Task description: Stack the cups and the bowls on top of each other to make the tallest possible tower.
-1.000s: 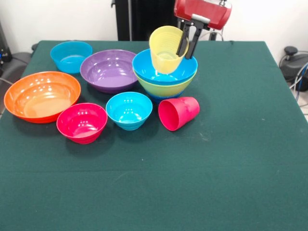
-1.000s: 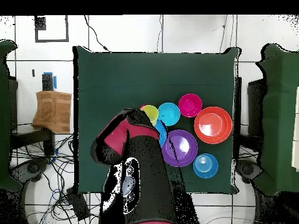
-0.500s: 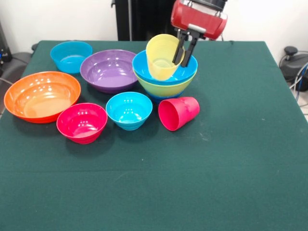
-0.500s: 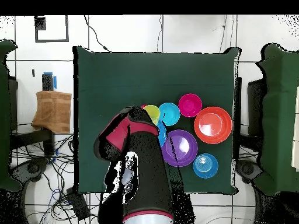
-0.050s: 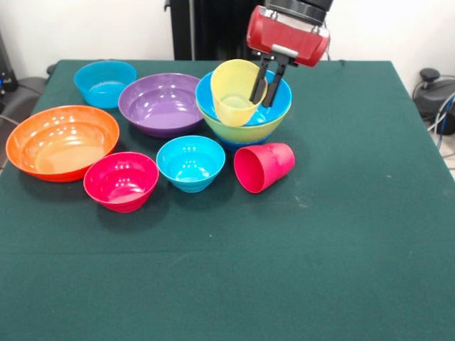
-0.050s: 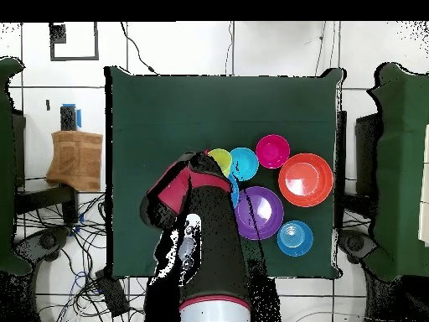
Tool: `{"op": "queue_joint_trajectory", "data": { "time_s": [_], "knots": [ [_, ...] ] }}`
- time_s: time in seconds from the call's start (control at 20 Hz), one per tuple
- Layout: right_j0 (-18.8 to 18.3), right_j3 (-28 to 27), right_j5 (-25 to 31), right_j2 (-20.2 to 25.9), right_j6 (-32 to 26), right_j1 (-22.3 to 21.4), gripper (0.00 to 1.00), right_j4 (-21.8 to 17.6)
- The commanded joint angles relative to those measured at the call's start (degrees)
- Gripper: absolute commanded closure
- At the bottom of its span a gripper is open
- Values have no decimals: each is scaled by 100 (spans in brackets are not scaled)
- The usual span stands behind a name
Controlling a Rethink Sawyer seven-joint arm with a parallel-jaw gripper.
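My gripper (image 5: 264,88) is shut on the right wall of the translucent yellow cup (image 5: 233,91), one finger inside and one outside. The cup hangs tilted over the left part of the bright blue bowl (image 5: 281,101). That bowl is nested in the lime green bowl (image 5: 242,132), and the two form the tower with a darker blue bowl beneath them. The red-pink cup (image 5: 264,167) lies on its side in front of the tower. In the overhead view the arm (image 6: 197,210) covers the tower, with the yellow cup (image 6: 219,159) showing at its tip.
Loose bowls stand left of the tower: purple (image 5: 162,104), small blue (image 5: 105,82), orange (image 5: 62,141), pink-red (image 5: 121,181) and cyan (image 5: 190,163). The green table (image 5: 341,234) stretches to the right and front.
The gripper has carried the yellow cup leftward and a little lower over the blue bowl. The bowls and the red-pink cup have not moved.
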Motion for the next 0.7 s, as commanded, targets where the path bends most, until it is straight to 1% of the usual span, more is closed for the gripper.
{"op": "queue_joint_trajectory", "data": {
  "time_s": [0.05,0.3,0.4,0.55,0.7],
  "knots": [
    [-37,-318,-117,235,27,35,100,190],
    [-194,-338,45,382,-295,-136,100,361],
    [-271,-268,108,457,-428,-258,100,484],
    [-483,-168,403,681,-857,-563,100,828],
    [-693,-190,641,901,-1218,-739,100,1090]
  ]
}}
